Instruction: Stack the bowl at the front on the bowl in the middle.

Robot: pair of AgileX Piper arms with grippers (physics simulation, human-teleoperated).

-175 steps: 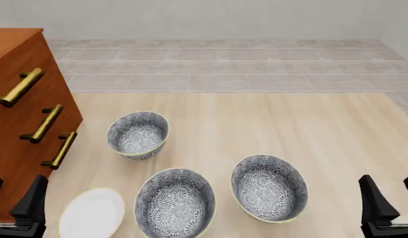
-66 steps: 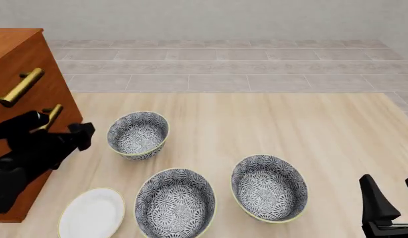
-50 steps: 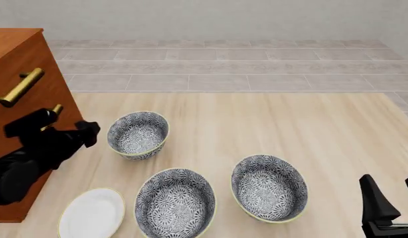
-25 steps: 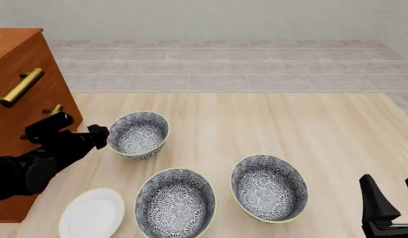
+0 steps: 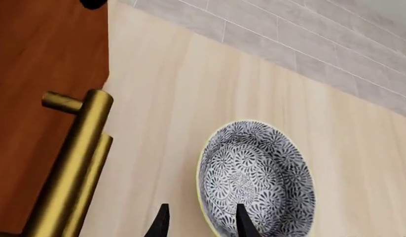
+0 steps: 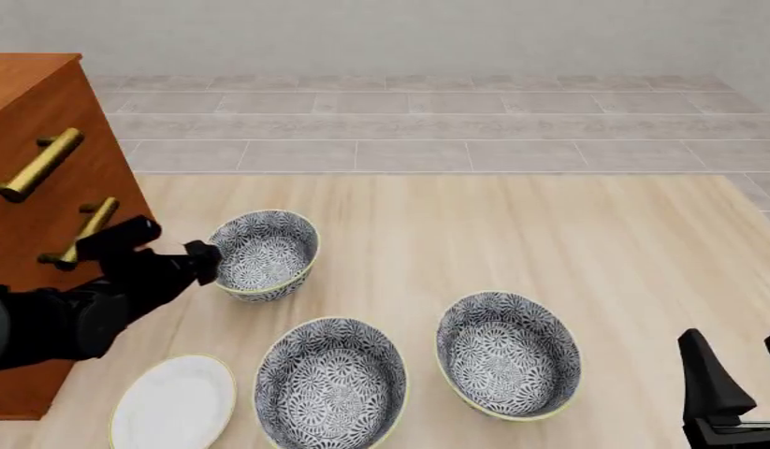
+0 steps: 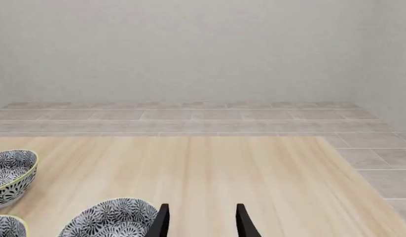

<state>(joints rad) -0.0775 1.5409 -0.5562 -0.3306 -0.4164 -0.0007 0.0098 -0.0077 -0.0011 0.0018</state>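
Note:
Three alike grey-and-white floral bowls stand on the wooden table. I take the bowl at the front [image 6: 261, 253] [image 5: 255, 180] to be the one farthest ahead, at the left. The bowl in the middle [image 6: 507, 354] [image 7: 114, 218] is then the one at the right by depth. A third bowl [image 6: 331, 383] stands nearest me. My left gripper [image 6: 208, 254] [image 5: 201, 224] is open at the far-left bowl's left rim, one finger on each side of it. Low at the right edge my right gripper [image 6: 738, 393] [image 7: 201, 223] stands open, holding nothing.
A brown cabinet [image 6: 36, 187] [image 5: 38, 74] with brass handles [image 6: 82, 234] [image 5: 74, 163] stands close along the left arm. A plain white plate [image 6: 172, 402] lies at the front left. Grey tiles [image 6: 422, 122] run beyond the table's far edge.
The left arm rose from the lower left and moved right along the cabinet until its fingers reached the far-left bowl's rim. The bowls and the right arm have not moved.

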